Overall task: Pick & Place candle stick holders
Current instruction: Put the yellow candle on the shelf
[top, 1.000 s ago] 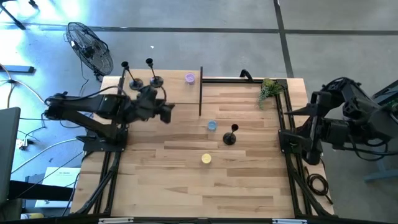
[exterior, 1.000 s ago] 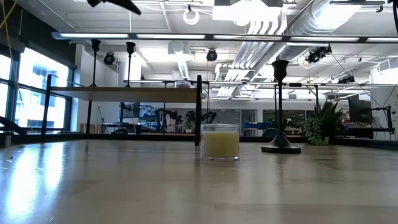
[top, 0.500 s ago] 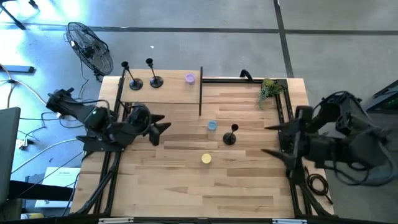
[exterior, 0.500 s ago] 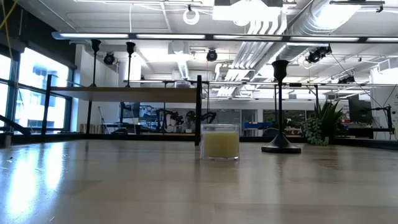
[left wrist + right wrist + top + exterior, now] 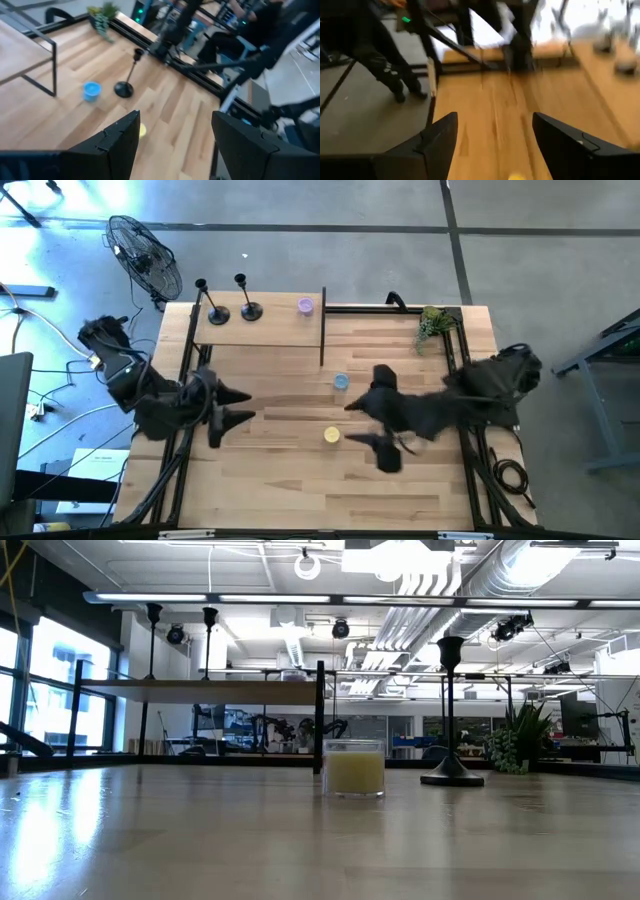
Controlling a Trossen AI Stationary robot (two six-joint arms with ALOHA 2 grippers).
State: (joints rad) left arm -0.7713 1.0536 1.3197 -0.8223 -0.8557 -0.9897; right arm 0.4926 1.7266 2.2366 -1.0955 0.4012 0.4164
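— Candle stick holders: where do they stand from your right gripper?

— My right gripper hangs over the middle of the desk, fingers spread wide and empty. The yellow candle lies just beside it at nine o'clock. I cannot see the third holder from above, my arm covers that spot; the low view shows it upright on the desk, beside the yellow candle. The blue candle sits at eleven o'clock.

— And the other two?

— Farther off, at ten o'clock, both upright on the raised shelf: one holder beside the next holder, with the purple candle near the shelf's end.

— Your left gripper?

— Wide open, holding nothing, at the desk's left edge. A small plant stands at the far right corner.
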